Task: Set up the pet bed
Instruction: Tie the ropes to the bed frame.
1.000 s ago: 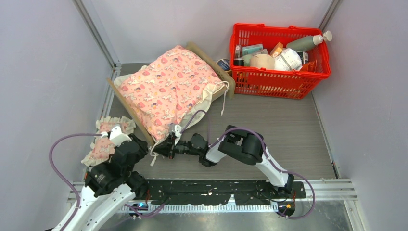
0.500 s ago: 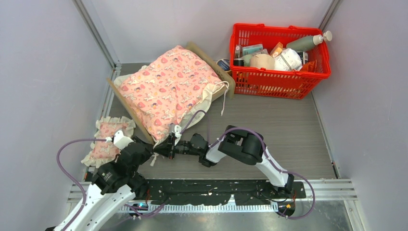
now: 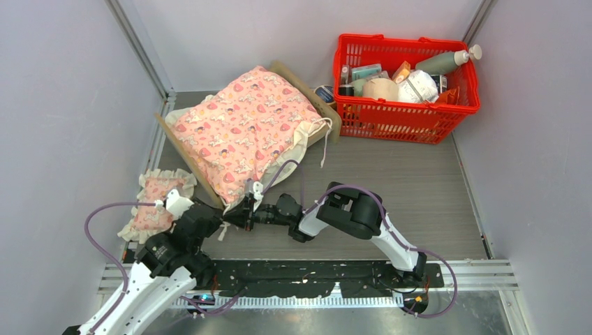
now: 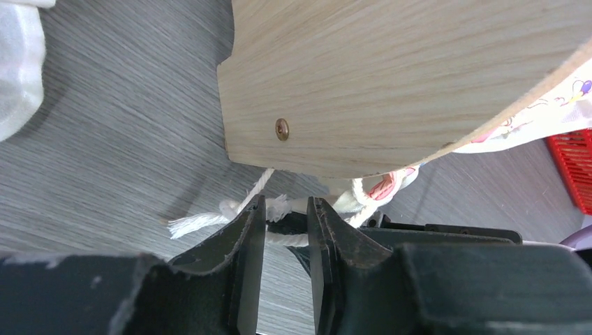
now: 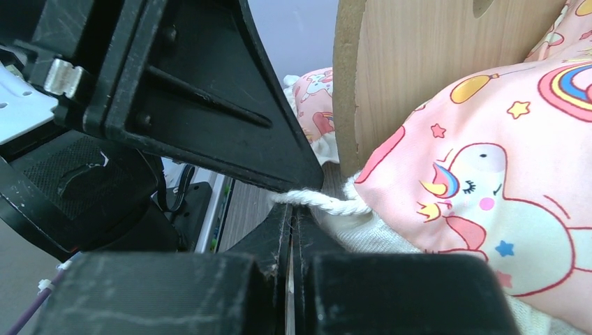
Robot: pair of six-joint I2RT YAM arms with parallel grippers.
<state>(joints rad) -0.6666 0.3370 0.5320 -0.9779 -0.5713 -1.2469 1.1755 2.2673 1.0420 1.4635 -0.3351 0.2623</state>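
Right gripper (image 5: 292, 209) clamped on white cord (image 5: 328, 204), left gripper (image 4: 286, 207) parted astride it, beside pet bed (image 4: 391, 77)

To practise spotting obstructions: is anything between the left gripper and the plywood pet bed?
The white twisted cord and the right gripper, shut on it, lie before the left gripper, under the light plywood pet bed.

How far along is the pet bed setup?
Done: the blanket covers the bed. In hand: the right gripper is shut on the blanket's white cord at the bed's near corner, and the left gripper has its open jaws straddling that cord. Remaining: the pillow lies beside the bed, not on it.
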